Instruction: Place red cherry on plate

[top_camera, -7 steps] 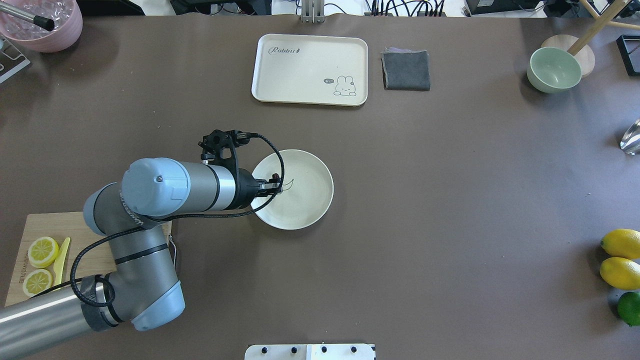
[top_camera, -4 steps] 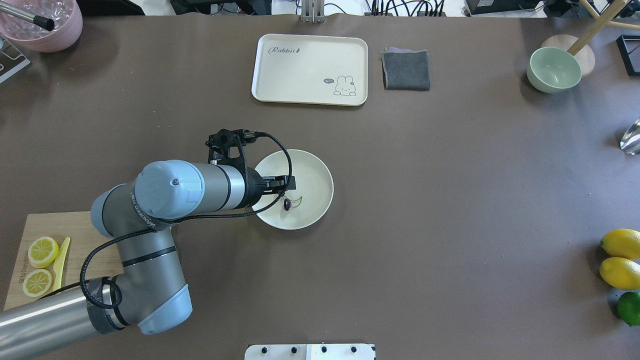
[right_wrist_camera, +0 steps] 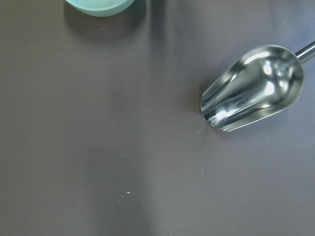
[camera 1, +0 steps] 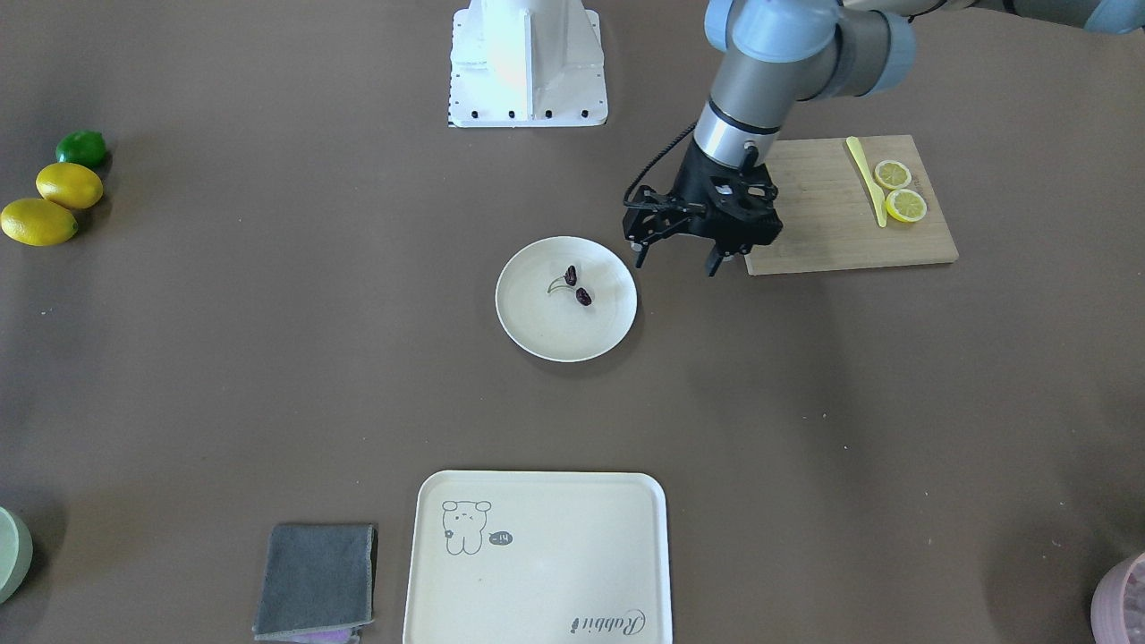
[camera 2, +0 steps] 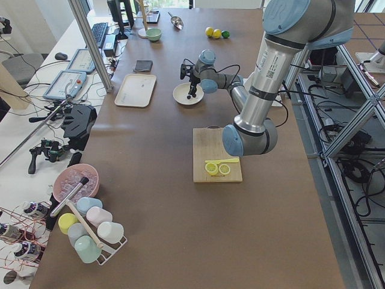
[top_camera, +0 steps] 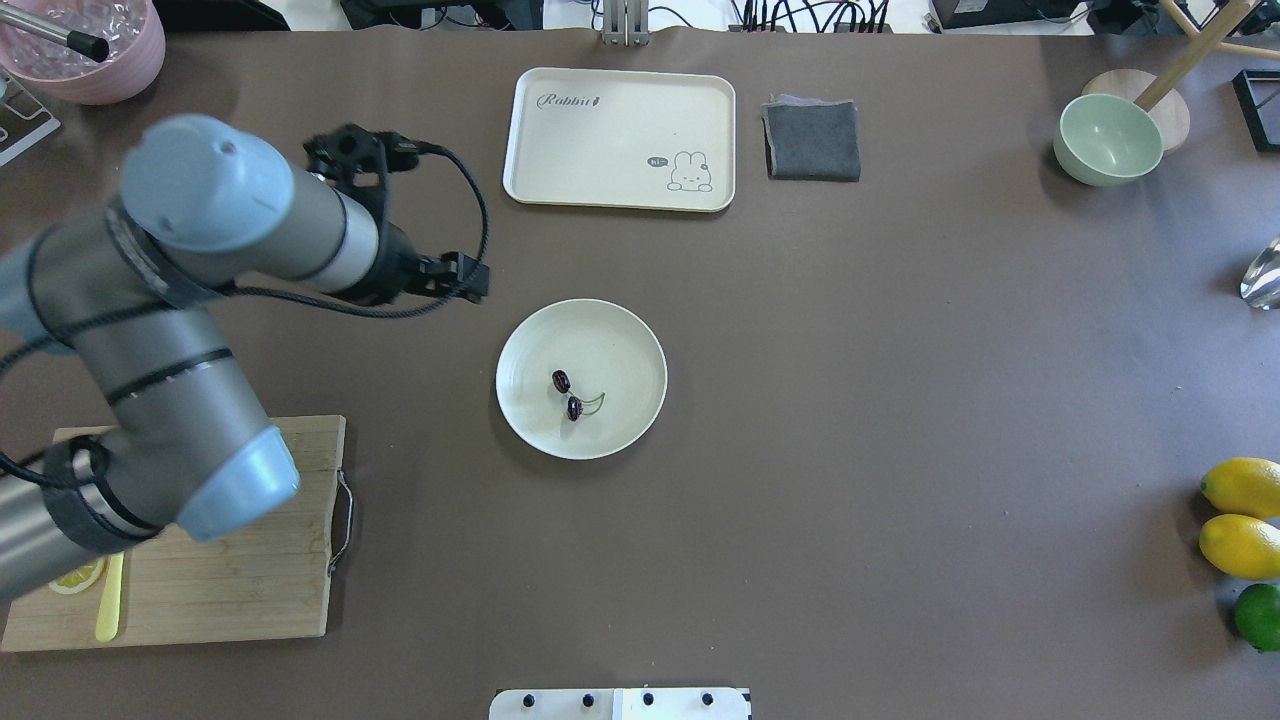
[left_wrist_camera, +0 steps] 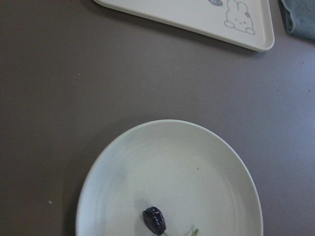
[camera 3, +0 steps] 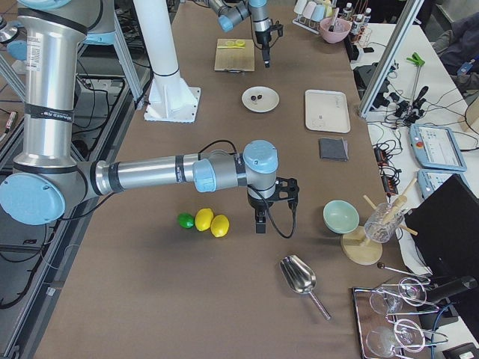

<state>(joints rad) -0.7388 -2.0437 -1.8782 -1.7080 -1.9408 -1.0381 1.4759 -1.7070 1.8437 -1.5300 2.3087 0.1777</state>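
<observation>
The red cherry [top_camera: 574, 407], two dark maroon fruits on a forked greenish stem, lies free on the round cream plate [top_camera: 625, 345] near its middle. The front view shows the same cherry [camera 1: 583, 296] on the plate [camera 1: 555, 335]. In the left wrist view one fruit of the cherry [left_wrist_camera: 154, 220] shows at the bottom of the plate [left_wrist_camera: 172, 162]. My left gripper [camera 1: 676, 266] hangs open and empty beside the plate's rim, raised off the table [top_camera: 470, 280]. My right gripper [camera 3: 260, 221] shows only in the exterior right view, far from the plate; it is empty, but I cannot tell whether it is open or closed.
A cream tray [top_camera: 620, 140] and a folded grey cloth [top_camera: 812, 140] lie beyond the plate. A wooden cutting board [top_camera: 250, 560] with lemon slices sits under my left arm. A green bowl [top_camera: 1108, 138], lemons [top_camera: 1245, 487] and a metal scoop [right_wrist_camera: 253, 88] are far right.
My left gripper let go of the cherry, which dropped onto the plate. The gripper then rose and drew back off the plate toward the far left.
</observation>
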